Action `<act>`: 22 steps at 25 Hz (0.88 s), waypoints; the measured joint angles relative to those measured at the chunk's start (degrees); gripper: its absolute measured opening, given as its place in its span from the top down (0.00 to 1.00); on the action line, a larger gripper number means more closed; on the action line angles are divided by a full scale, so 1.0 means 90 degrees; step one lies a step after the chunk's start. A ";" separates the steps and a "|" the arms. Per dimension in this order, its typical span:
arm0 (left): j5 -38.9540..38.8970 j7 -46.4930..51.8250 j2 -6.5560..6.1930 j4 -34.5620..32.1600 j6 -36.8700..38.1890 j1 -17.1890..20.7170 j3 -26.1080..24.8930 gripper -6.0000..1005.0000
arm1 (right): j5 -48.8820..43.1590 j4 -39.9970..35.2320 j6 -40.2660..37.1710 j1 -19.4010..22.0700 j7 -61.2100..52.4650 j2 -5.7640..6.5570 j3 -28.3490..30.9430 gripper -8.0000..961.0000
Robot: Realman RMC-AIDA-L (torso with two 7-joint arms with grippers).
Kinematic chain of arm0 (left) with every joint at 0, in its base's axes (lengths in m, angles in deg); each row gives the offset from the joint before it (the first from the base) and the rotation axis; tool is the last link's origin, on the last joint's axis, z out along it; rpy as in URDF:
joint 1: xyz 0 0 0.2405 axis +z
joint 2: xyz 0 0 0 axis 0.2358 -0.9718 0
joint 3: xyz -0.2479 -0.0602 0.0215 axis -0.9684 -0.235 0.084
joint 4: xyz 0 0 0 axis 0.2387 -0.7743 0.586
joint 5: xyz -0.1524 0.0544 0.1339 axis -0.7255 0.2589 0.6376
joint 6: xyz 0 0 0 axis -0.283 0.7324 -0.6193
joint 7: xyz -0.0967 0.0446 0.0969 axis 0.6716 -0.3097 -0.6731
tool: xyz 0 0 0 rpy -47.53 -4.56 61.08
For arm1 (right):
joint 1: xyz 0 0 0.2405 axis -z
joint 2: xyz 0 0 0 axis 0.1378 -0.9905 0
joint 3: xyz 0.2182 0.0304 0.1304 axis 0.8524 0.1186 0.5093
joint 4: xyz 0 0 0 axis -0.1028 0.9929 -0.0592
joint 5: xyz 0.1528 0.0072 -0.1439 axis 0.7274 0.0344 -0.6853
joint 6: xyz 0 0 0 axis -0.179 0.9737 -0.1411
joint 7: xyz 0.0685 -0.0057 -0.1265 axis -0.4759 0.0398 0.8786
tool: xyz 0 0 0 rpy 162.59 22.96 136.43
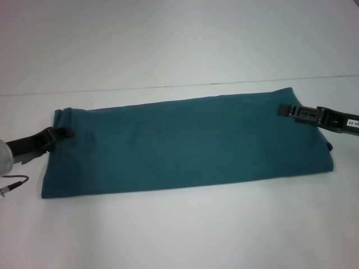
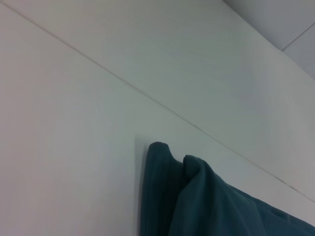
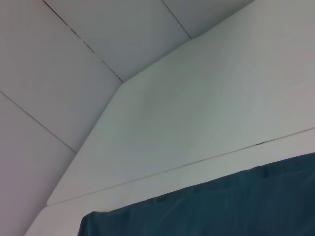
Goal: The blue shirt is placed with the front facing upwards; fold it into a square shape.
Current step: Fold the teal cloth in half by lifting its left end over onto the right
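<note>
White bench (image 1: 179, 235): blue shirt (image 1: 190, 143) folded into a long band, left to right. Left gripper (image 1: 66, 133) and right gripper (image 1: 283, 110) at opposite ends; finger state unclear.

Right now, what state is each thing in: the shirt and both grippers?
blue shirt: folded into a long band lying flat on the white table, plain side up, no print showing, not yet square.
left gripper: at the shirt's left end, fingertips on the bunched far corner.
right gripper: at the shirt's right end, fingertips over the far edge.
</note>
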 joint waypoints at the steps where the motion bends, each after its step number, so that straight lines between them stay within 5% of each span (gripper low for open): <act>1: 0.0001 -0.0003 0.0009 0.0004 -0.0035 -0.0006 0.0013 0.36 | 0.0000 0.0000 0.0013 -0.0003 0.0000 0.0000 -0.0009 0.06; 15: 0.0169 -0.0006 -0.0008 0.0317 -0.0279 -0.0139 0.0167 0.33 | 0.0000 0.0087 0.0025 0.0005 0.0009 0.0000 -0.0007 0.06; 20: 0.0125 0.0024 0.0012 -0.0148 0.0139 -0.0043 0.0132 0.32 | 0.0001 0.0088 0.0019 0.0004 0.0010 0.0002 -0.0002 0.06; 22: 0.0153 0.0063 -0.0080 -0.0265 0.0480 -0.0055 0.0116 0.32 | 0.0000 0.0089 0.0020 0.0003 0.0010 0.0011 0.0003 0.06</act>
